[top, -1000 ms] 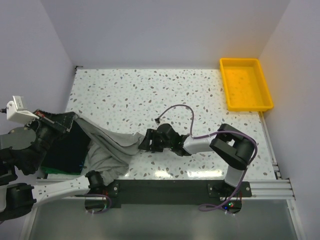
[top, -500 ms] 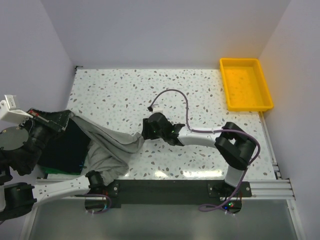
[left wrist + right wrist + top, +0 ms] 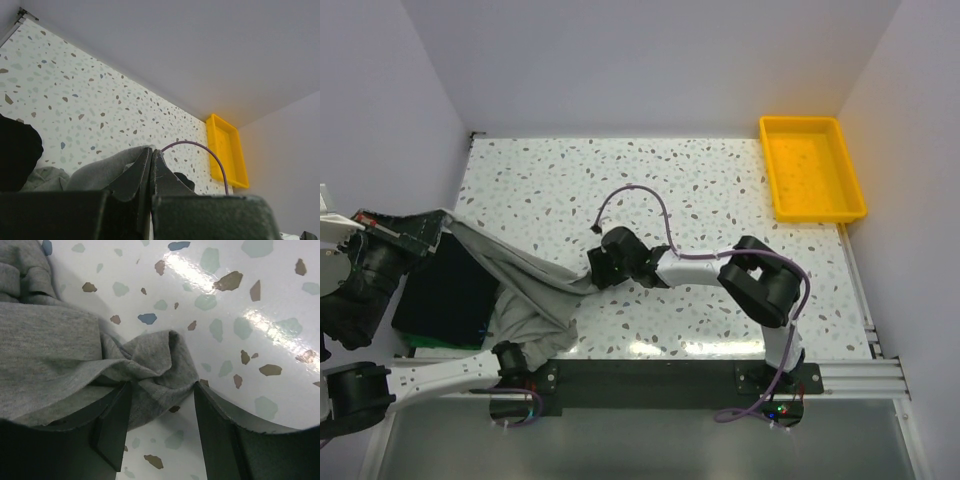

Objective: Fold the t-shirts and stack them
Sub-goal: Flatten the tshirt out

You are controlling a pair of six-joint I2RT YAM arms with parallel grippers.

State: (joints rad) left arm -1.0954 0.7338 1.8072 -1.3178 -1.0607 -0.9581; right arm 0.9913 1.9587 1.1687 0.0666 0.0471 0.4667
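Note:
The heather-grey t-shirt [image 3: 535, 290] hangs stretched from the table's near left up to my left gripper [image 3: 442, 222], which is shut on a corner of it over the left edge. In the left wrist view the jaws [image 3: 150, 152] are pressed together with grey fabric [image 3: 100, 170] at their tip. My right gripper [image 3: 595, 270] is open at the shirt's right end. Its fingers [image 3: 112, 425] straddle a bunched tip of the grey cloth [image 3: 150, 365] lying on the table. A folded black t-shirt [image 3: 445, 295] lies at the left on a green one [image 3: 420, 343].
A yellow plastic tray [image 3: 767, 170] stands at the back right corner, also seen in the left wrist view [image 3: 227, 150]. The right arm's purple cable [image 3: 630, 190] loops above the speckled table [image 3: 720, 200]. White walls close in the back and sides.
My right gripper has slid left and slightly away along the table to the shirt's bunched end. The left gripper has pulled the shirt's corner further left, stretching the cloth.

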